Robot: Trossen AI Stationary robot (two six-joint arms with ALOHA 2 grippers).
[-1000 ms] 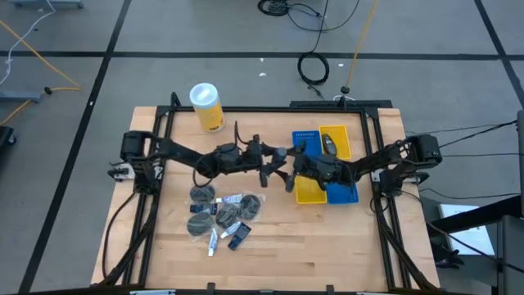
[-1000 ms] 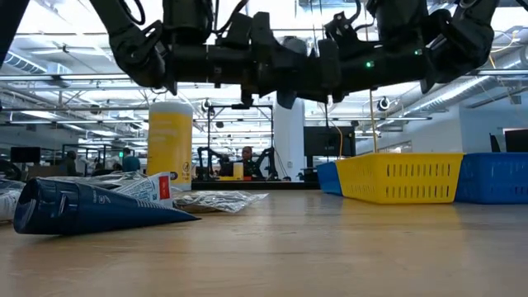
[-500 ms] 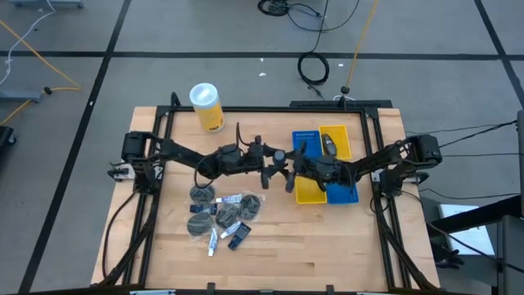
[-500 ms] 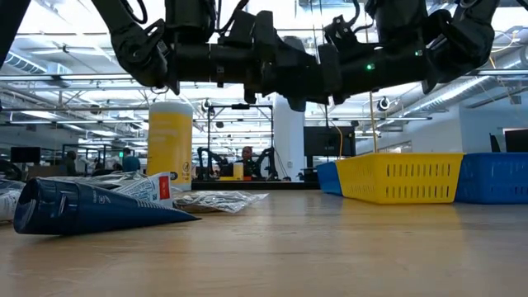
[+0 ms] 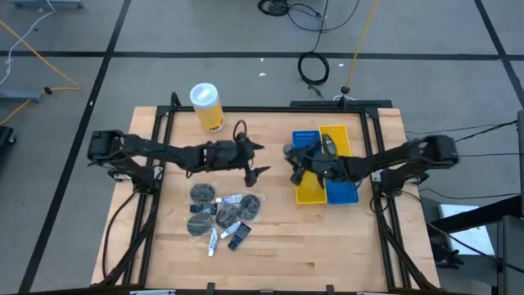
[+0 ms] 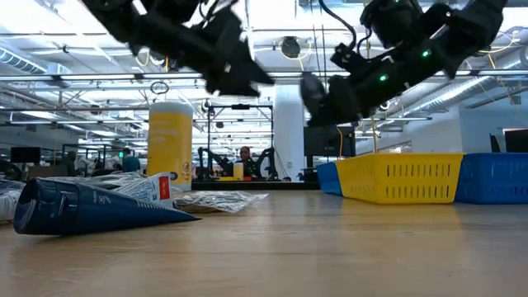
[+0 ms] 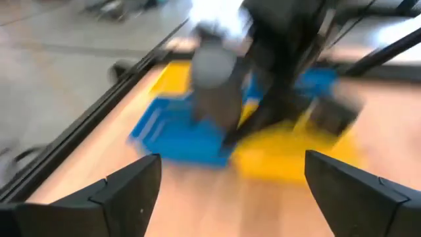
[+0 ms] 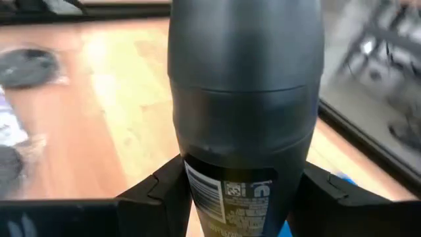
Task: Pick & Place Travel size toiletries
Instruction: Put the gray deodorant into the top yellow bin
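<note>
We have the right hand (image 5: 293,154) closed around a dark grey roll-on style bottle with a printed label (image 8: 245,112), its two fingers pressed against the bottle's sides in the right wrist view. In the high view this hand hangs just beside the blue-and-yellow four-compartment plastic tray (image 5: 354,194), at the tray's edge nearer the middle of the wooden counter (image 5: 327,246), so we judge the bottle is on its way into a compartment but not yet released.

Our left hand (image 5: 255,161) is above the middle of the counter with its fingers spread wide apart and nothing between them.

One dark item (image 5: 329,145) already lies in the yellow compartment at the far side of the tray. Most of the work is left: the pile of travel size toiletries (image 5: 221,215), grey round pouches, thin white tubes and dark packets, lies on the counter near the left arm, well apart from the tray. A tall yellow canister with a white lid (image 5: 206,107) stands at the far edge.
</note>
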